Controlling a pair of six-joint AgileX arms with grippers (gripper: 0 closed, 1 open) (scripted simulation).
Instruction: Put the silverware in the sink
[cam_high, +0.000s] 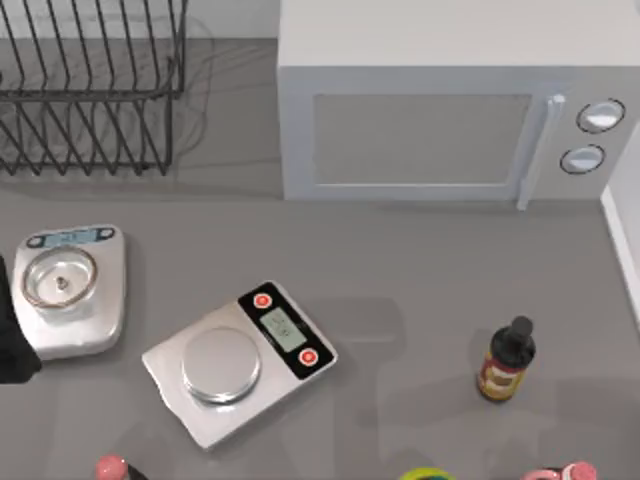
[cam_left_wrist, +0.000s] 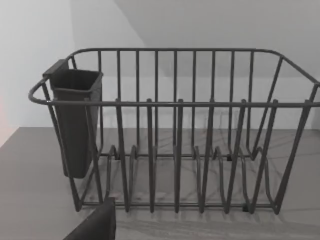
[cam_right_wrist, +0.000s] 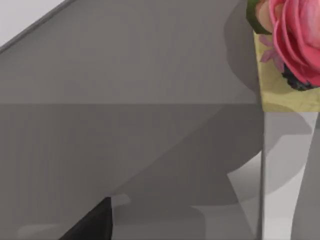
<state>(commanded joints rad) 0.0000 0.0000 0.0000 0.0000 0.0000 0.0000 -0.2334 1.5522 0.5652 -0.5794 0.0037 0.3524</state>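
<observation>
Top view looks down on a grey counter (cam_high: 420, 250) with no silverware and no sink to be seen; where the task's things lie I cannot tell from these pictures. At the counter's back edge stands a microwave (cam_high: 440, 110), door shut, pushed against the wall, probably so the front stays free for work. In the back left corner sits a wire dish rack (cam_high: 90, 90). The left wrist view faces this rack (cam_left_wrist: 175, 140) from the front: its slots hold nothing, and the dark cutlery cup (cam_left_wrist: 75, 120) clipped to one end wall looks hollow, though its depths are hidden. That camera pointing straight at the rack suggests, as a judgement, that the left arm is searching there for cutlery.

Near the counter's left edge rests a kitchen scale (cam_high: 70, 290) with a small steel bowl (cam_high: 60, 278) on it; the bowl holds nothing but a central knob. Beside it, toward the front middle, a second flat scale (cam_high: 240, 360) lies askew, its round plate bare. A dark sauce bottle (cam_high: 507, 360) stands upright near the front right, apart from the rest. Pink and green items peek over the front edge, too cropped to name.

A dark shape at the left edge is the left arm (cam_high: 12, 340). Whether either pincer is spread or pressed together, I cannot tell. Right wrist view shows grey surfaces and a flowered box (cam_right_wrist: 290, 55).
</observation>
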